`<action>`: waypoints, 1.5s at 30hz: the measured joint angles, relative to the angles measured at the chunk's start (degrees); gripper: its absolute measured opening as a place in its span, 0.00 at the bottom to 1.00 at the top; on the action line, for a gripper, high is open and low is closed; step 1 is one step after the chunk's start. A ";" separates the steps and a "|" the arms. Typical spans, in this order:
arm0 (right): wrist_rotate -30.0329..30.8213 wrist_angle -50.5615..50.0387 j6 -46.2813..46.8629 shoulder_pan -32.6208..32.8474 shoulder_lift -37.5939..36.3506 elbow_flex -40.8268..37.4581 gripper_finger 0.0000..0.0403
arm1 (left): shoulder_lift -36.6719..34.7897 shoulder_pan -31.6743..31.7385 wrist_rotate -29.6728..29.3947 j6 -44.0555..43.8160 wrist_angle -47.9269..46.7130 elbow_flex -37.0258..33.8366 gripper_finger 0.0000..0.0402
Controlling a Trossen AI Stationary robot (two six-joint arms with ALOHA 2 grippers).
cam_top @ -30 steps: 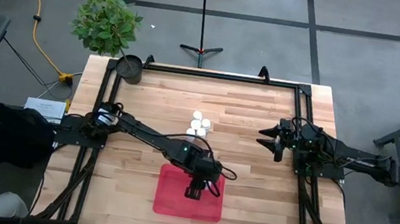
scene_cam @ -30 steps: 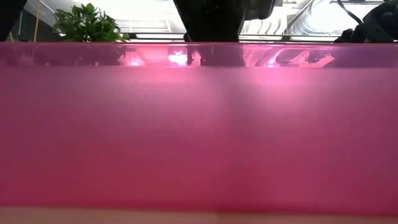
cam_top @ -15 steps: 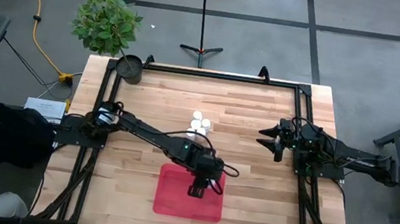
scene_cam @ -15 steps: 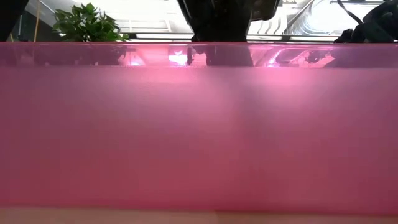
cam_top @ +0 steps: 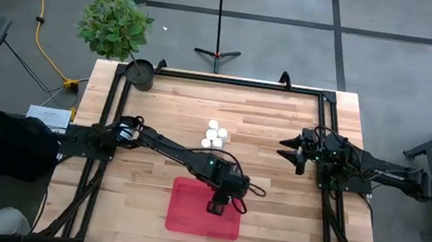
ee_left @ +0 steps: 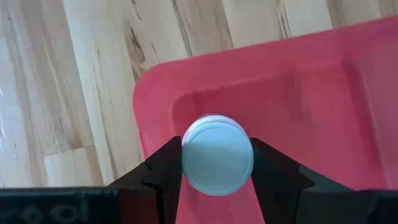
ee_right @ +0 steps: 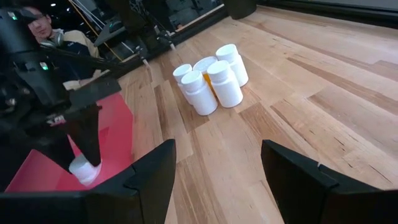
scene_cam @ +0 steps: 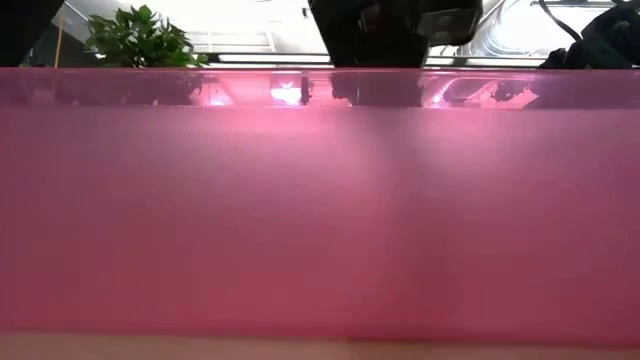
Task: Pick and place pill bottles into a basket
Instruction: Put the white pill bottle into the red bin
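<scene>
Left gripper over the shallow translucent red rectangular plastic basket, its two dark fingers pinching a small white-capped cylindrical pill bottle by the sides just under the cap. In the high view the gripper hangs above the far right part of the basket; in the right wrist view the bottle's base appears close to the red floor, though contact cannot be told. Remaining white-capped pill bottles stand clustered on the light wooden table, well apart from the basket. Right gripper waits near the table's right edge, fingers spread, holding nothing. Risks, as judged: release from a height may let the bottle topple or roll toward the wall; retreat before the fingers fully part may drag the bottle back out; the low view, filled by the basket wall, gives no check on height
</scene>
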 joint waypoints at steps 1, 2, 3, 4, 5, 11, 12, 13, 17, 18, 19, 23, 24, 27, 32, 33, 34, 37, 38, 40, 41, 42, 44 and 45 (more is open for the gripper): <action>-0.02 -0.04 0.03 0.00 0.00 0.00 0.56 | 0.53 0.02 0.23 0.02 -1.31 0.95 0.49; -0.06 -0.05 0.25 0.00 0.02 0.00 0.56 | 1.12 0.02 0.44 0.02 -1.90 1.80 0.49; -0.16 -0.05 0.30 0.00 0.14 0.00 0.56 | 1.43 0.00 0.48 0.05 -1.93 2.37 0.49; -0.14 -0.04 0.33 0.00 0.19 0.00 0.56 | 1.52 0.00 0.48 0.24 -2.00 2.63 0.49; -0.16 -0.05 0.35 0.00 0.22 0.00 0.56 | 1.53 0.02 0.51 0.40 -1.96 2.76 0.49; -0.65 -0.03 0.37 -0.01 0.28 0.00 0.56 | 1.74 0.04 0.46 0.44 -3.61 3.84 0.49; -0.76 -0.03 0.37 0.00 0.32 0.00 0.56 | 1.74 0.03 0.45 0.44 -3.93 3.89 0.49; -0.82 -0.03 0.37 0.00 0.32 0.00 0.56 | 1.74 0.02 0.43 0.44 -3.95 3.89 0.49; -1.26 -0.01 0.37 -0.01 0.32 0.00 0.56 | 1.74 0.02 0.37 0.44 -3.95 3.89 0.49; -1.44 0.02 0.37 -0.01 0.32 0.00 0.56 | 1.74 0.02 0.37 0.44 -3.95 3.89 0.49; -1.60 0.02 0.39 0.00 0.32 0.00 0.56 | 1.74 0.02 0.35 0.44 -3.95 3.89 0.50; -1.70 0.02 0.38 0.00 0.32 0.00 0.56 | 1.78 0.01 0.30 0.41 -3.95 3.89 0.54; -1.70 0.02 0.39 0.00 0.32 0.00 0.56 | 1.81 0.01 0.29 0.41 -4.01 3.89 0.55; -1.71 0.02 0.39 0.00 0.32 0.00 0.56 | 1.96 0.02 0.26 0.41 -4.31 3.83 0.57; -1.72 0.02 0.39 0.00 0.32 0.00 0.56 | 1.96 0.02 0.24 0.41 -4.10 3.83 0.57; -1.72 0.02 0.38 0.00 0.32 0.00 0.56 | 1.96 0.02 0.24 0.41 -4.05 3.83 0.56; -1.72 0.02 0.39 0.00 0.32 0.00 0.56 | 1.95 0.02 0.24 0.41 -3.97 3.83 0.56; -1.74 0.02 0.39 0.00 0.32 0.00 0.56 | 1.94 0.02 0.24 0.41 -3.99 3.83 0.56; -1.74 0.02 0.39 0.00 0.32 0.00 0.56 | 1.94 0.02 0.22 0.41 -3.98 3.83 0.56; -1.74 0.02 0.39 0.00 0.32 0.00 0.56 | 1.94 0.02 0.22 0.41 -3.96 3.83 0.56; -1.74 0.02 0.39 0.00 0.32 0.00 0.56 | 1.94 0.02 0.22 0.41 -3.97 3.83 0.56; -1.74 0.02 0.39 -0.01 0.32 0.00 0.56 | 1.94 0.02 0.22 0.41 -3.96 3.83 0.56; -1.74 0.02 0.39 0.00 0.32 0.00 0.56 | 1.94 0.02 0.21 0.41 -3.95 3.83 0.56; -1.74 0.02 0.39 0.00 0.32 0.00 0.56 | 1.94 0.02 0.19 0.40 -3.95 3.83 0.57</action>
